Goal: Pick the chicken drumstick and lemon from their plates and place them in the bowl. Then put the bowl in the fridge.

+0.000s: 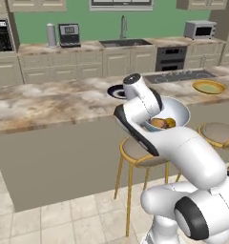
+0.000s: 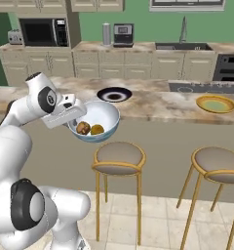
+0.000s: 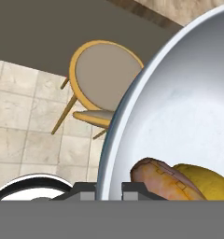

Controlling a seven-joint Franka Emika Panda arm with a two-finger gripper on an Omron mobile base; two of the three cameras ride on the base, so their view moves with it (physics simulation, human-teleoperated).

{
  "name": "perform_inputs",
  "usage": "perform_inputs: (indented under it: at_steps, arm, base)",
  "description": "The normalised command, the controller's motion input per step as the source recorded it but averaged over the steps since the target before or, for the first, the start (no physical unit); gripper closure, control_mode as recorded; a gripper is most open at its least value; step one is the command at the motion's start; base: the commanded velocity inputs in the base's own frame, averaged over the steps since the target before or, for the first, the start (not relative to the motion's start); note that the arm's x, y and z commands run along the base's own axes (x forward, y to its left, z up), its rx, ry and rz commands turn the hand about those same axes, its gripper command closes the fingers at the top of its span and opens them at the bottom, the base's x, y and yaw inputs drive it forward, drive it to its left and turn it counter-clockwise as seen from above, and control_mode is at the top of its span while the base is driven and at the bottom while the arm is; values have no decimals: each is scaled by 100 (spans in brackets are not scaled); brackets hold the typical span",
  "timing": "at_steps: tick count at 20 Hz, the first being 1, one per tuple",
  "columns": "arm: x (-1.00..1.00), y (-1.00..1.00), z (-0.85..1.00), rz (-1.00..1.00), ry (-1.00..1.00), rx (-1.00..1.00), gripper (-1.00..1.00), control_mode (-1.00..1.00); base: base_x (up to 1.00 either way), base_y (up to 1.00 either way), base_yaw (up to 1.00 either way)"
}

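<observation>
Stools stand below held bowl; plates on counter behind.

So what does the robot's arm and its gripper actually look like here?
The arm is glossy white with rounded, bulbous links and dark grey to black joint bands and end caps. The gripper has a boxy white hand; its small dark finger tips show in the hand view. No cables visible, but there is a round logo on the dark wrist cap.

Your tool is clamped on the near rim of the bowl, holding it off the bench above a stool. Inside lie the chicken drumstick and lemon, touching. The dark plate and yellow plate sit well apart on the bench.
</observation>
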Motion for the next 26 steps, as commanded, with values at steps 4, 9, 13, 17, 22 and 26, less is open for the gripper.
perform_inputs:
  at_steps: [4,9,13,17,22,26]
  arm:
    - [0,0,0,0,0,0,100,100]
    - [0,0,0,0,0,0,100,100]
    - [0,0,0,0,0,0,100,100]
    - [0,0,0,0,0,0,100,100]
    - [0,0,0,0,0,0,100,100]
    - [0,0,0,0,0,0,100,100]
  base:
    - [-15,80,-9]
    - [-3,83,-8]
    - [0,83,-9]
    - [0,70,-27]
    - [13,38,-66]
    - [19,30,-75]
